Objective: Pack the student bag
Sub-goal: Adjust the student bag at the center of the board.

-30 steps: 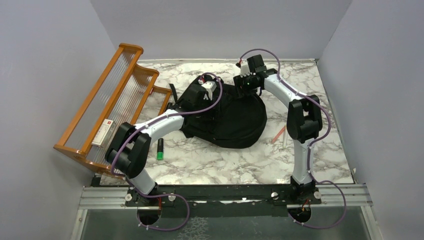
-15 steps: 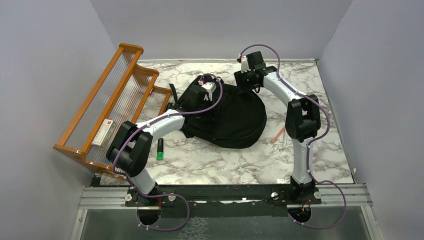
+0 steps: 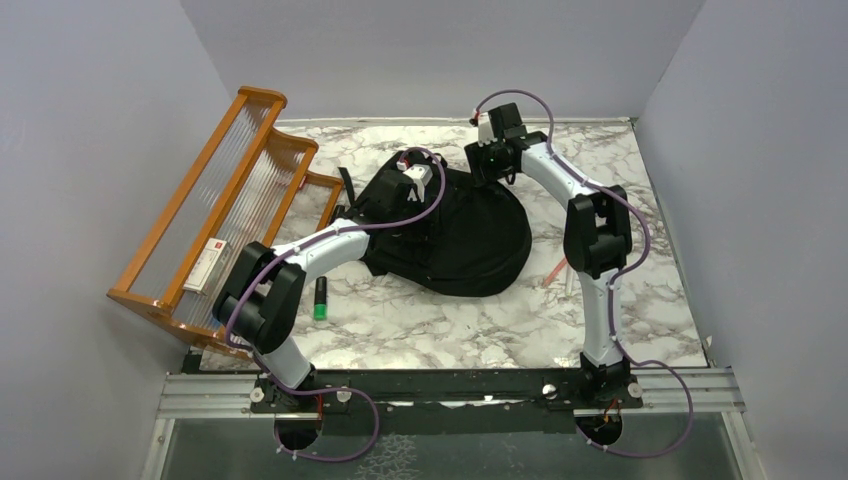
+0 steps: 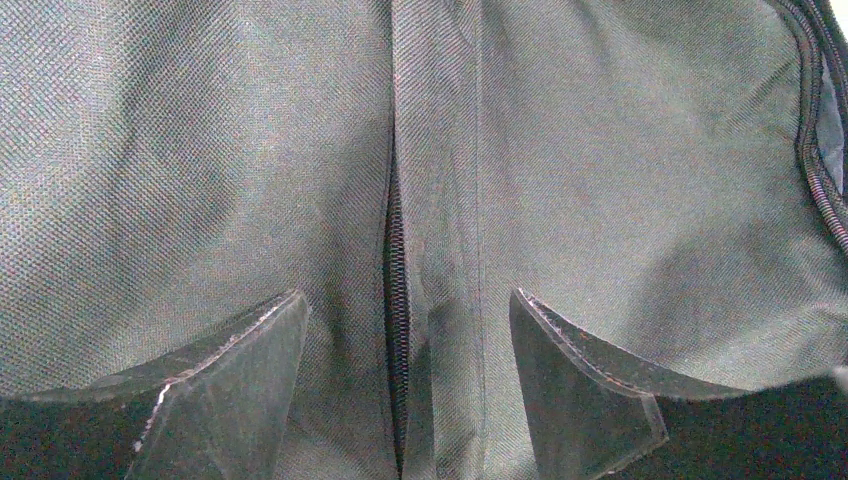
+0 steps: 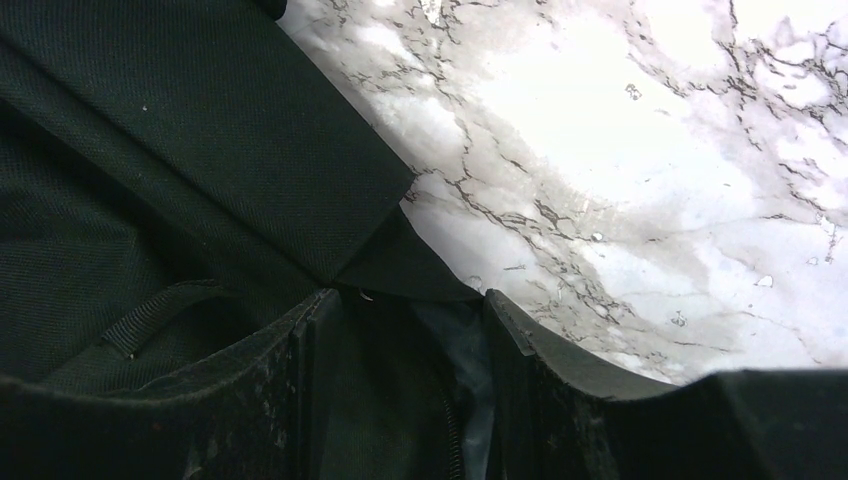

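The large black soft fabric backpack (image 3: 470, 240) was black all over, its weave finely grained up close, with a sliver of bluish-grey lining (image 4: 828, 140) at the zip edge. The flat marble-look tabletop (image 3: 430, 320) was white with grey veining. The slanted wooden rack (image 3: 215, 200) was orange-brown with clear ribbed panels. It held a small white box (image 3: 207, 265) marked red. The short marker (image 3: 320, 298) was black with a green end. A thin pencil-like stick (image 3: 557, 268) was orange-red. The jointed robot arms (image 3: 320, 245) were white with black joints and purple cables (image 3: 443, 182). The walls (image 3: 430, 50) were pale lavender-grey.
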`<state>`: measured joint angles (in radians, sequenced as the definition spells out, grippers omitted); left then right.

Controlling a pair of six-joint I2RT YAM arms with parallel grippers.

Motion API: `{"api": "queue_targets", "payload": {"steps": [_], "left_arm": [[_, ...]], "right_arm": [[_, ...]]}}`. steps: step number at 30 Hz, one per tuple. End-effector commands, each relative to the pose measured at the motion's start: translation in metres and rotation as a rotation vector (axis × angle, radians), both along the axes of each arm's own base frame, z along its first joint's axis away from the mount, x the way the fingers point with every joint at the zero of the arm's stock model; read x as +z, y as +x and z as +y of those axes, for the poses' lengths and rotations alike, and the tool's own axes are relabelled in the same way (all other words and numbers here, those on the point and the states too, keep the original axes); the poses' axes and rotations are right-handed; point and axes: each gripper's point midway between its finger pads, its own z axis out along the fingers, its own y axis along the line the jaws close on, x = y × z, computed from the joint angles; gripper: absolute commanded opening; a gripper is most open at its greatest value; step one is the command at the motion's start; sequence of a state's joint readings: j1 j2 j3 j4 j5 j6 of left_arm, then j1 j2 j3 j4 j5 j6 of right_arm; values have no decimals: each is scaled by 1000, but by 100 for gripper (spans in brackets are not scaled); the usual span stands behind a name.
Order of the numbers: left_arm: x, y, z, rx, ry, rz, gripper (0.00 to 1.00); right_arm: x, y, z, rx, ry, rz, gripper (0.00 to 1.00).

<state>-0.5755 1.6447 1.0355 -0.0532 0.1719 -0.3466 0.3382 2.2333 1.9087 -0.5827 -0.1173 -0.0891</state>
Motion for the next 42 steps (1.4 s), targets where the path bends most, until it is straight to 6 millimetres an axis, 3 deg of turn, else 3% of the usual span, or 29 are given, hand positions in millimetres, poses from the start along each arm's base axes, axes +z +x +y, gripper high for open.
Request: {"api": "queue_targets", "payload": {"steps": [1, 8, 13, 21, 29, 36, 42], "left_arm": [[-8, 1, 2, 0, 16, 2, 74], [-9, 1, 1, -5, 15, 7, 74], [-9, 0, 0, -4, 9, 11, 74], [-10, 0, -1, -11, 10, 11, 74], [-9, -1, 0, -9, 10, 12, 74], [-10, -3, 3, -1, 11, 12, 74], [-9, -4, 3, -2, 11, 10, 74]], "right_arm": [[-4, -6, -5, 7, -9, 10, 59], [11, -20, 4, 55, 50, 10, 59], [7, -25, 0, 48, 37, 20, 58], [-1, -9, -17, -20, -57, -20, 59], [-12, -1, -2, 39, -20, 16, 58], [-28, -8, 10, 78, 30, 92, 47], [-24, -8, 14, 79, 64, 95, 33]]}}
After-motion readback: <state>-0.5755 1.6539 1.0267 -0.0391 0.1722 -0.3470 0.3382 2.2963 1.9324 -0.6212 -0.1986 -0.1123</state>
